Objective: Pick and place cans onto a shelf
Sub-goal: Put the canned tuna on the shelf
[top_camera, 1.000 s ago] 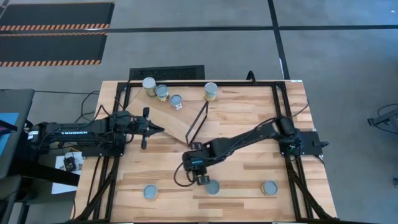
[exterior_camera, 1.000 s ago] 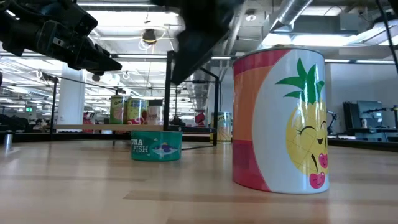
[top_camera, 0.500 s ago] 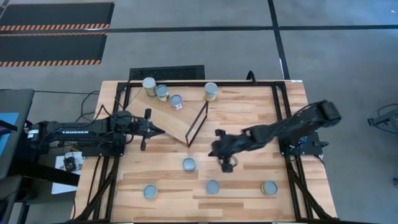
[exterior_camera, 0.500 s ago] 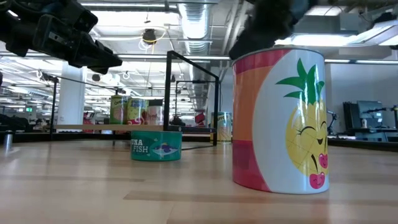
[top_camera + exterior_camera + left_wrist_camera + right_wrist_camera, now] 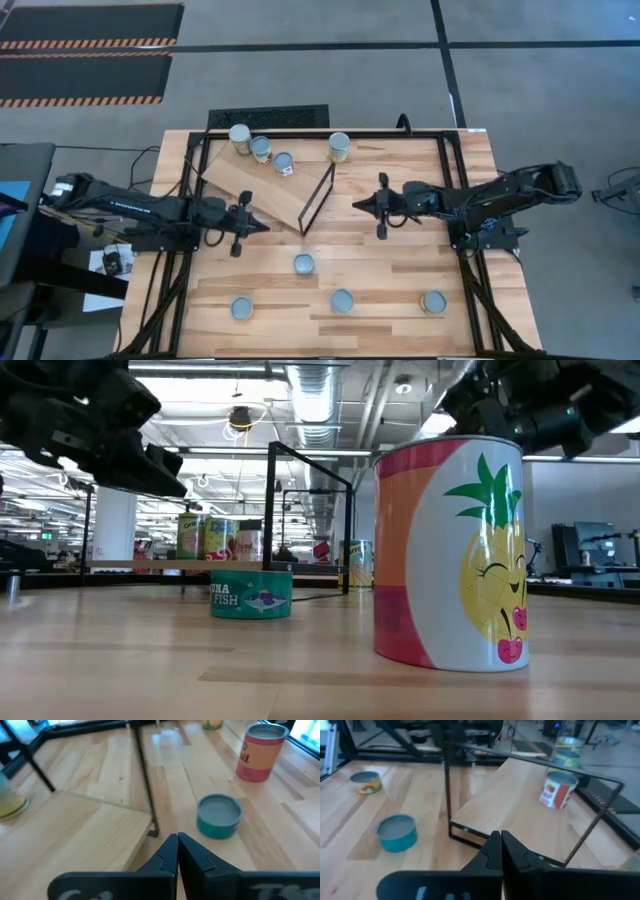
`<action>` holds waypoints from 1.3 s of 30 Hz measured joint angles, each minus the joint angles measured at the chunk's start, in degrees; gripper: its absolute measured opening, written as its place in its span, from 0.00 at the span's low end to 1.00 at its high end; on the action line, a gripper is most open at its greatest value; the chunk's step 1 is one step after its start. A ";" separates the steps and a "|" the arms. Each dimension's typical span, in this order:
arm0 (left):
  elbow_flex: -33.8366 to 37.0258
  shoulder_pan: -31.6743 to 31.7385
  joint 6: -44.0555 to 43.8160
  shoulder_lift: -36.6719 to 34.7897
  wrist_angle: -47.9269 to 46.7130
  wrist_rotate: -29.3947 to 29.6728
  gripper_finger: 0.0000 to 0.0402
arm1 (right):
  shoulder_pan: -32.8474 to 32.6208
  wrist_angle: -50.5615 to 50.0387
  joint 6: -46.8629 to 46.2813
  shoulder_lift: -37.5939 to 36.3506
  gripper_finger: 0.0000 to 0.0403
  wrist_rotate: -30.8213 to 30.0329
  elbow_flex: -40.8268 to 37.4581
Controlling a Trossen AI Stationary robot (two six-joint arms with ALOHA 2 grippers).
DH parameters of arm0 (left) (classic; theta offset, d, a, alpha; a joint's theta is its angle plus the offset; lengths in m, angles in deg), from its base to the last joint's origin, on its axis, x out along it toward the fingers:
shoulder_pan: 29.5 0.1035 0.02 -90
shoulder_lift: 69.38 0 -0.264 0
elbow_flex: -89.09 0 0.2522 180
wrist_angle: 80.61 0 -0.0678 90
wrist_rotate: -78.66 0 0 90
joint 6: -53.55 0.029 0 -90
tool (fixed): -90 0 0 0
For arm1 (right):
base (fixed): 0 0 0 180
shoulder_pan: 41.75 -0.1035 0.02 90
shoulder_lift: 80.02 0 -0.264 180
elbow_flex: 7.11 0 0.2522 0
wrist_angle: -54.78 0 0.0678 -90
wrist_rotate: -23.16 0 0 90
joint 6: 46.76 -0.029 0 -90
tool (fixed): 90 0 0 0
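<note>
Hovering over the table (image 5: 400,290), both arms carry nothing; left gripper (image 5: 262,226) fingers pressed together, just beside the shelf's (image 5: 270,190) near edge; right gripper (image 5: 358,203) fingers also pressed together, pointing at the shelf's black frame (image 5: 319,196); three cans (image 5: 261,148) on the shelf's far end, a fourth can (image 5: 339,146) behind the frame; teal can (image 5: 304,264) on the tabletop between the grippers; three more cans (image 5: 342,300) along the near edge.

Teal can (image 5: 251,594), pineapple-print can (image 5: 450,553)
</note>
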 joint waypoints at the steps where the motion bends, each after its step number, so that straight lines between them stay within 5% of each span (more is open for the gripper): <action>1: -0.71 -2.02 -0.50 1.16 0.24 1.94 0.00 | 0.60 1.66 0.37 0.00 0.02 0.29 -1.12; 8: -7.72 -11.86 -6.83 11.24 0.21 9.87 0.00 | 5.37 23.32 0.83 4.25 0.01 9.20 -9.20; 15: -17.44 -14.65 -13.50 22.67 -9.15 11.97 0.00 | 7.42 38.89 0.77 10.01 0.04 9.46 -13.38; 26: -33.17 -19.23 -23.64 36.13 -23.45 12.15 0.02 | 7.42 40.63 0.68 13.49 0.02 9.51 -13.56; 39: -42.54 -20.18 -22.92 50.57 -24.27 14.57 0.25 | 6.35 41.55 0.83 13.55 0.03 10.41 -13.56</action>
